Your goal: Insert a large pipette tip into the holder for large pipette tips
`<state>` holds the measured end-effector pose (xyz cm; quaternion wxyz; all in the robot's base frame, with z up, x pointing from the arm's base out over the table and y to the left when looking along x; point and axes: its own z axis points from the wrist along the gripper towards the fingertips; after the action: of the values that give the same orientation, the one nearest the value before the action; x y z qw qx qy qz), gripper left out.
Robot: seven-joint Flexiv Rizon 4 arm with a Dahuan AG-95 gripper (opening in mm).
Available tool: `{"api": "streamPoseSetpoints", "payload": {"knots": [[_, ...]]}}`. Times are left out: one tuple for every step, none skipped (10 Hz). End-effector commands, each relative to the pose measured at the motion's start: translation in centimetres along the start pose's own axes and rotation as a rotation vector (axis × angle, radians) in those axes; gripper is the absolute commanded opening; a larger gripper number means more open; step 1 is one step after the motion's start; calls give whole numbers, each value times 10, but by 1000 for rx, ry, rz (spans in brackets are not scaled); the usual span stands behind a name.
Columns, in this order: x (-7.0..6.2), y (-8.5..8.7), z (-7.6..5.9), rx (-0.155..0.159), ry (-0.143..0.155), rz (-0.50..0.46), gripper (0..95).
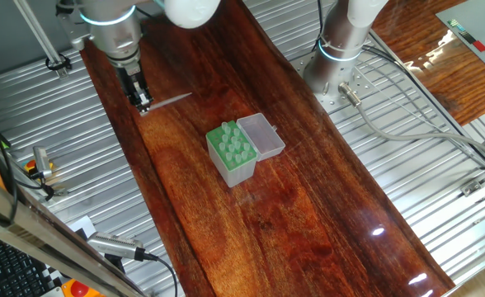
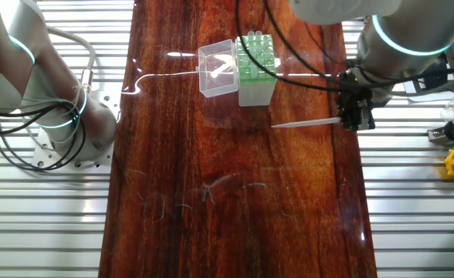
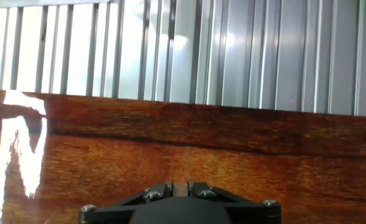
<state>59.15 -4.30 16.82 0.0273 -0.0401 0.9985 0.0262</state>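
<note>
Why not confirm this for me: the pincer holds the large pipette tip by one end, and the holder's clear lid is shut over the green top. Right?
Not quite. The pincer does hold the large pipette tip by one end, but the holder has its clear lid swung open beside the green top, as both fixed views show.

- One fixed view looks down steeply from high off one long side of the worktop (image 1: pixel 308 214), which runs diagonally across its frame.
- The other fixed view looks almost straight down from the opposite side, the worktop (image 2: pixel 235 201) running vertically.
- Both share the green-topped holder (image 1: pixel 231 151) (image 2: pixel 255 66) and the pincer (image 1: pixel 143 104) (image 2: pixel 356 117), seen mirrored.
- The hand view sits low and close over the wood (image 3: pixel 201 155), facing the worktop's edge and the ribbed metal (image 3: pixel 233 50) beyond.
</note>
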Motion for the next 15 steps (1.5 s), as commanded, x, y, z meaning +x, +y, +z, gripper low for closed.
{"api": "streamPoseSetpoints", "payload": {"knots": [[1, 6, -5, 0, 1, 24, 0], [3, 10, -8, -1, 0, 29, 0], [2, 12, -8, -1, 0, 33, 0], [0, 15, -9, -1, -2, 38, 0], [-4, 21, -10, 0, 0, 47, 0], [-5, 22, -9, 11, 8, 33, 0], [-5, 22, -9, 49, 25, -43, 0], [-5, 22, -9, 57, 27, -67, 0], [-5, 22, -9, 44, 30, -103, 0], [-5, 22, -9, 32, 34, -109, 0], [-5, 22, -9, 19, 36, -109, 0], [-5, 22, -9, 12, 35, -106, 0], [-5, 22, -9, 0, 33, -96, 0], [-5, 22, -9, -7, 28, -84, 0], [-6, 23, -10, -7, 21, -70, 0]]}}
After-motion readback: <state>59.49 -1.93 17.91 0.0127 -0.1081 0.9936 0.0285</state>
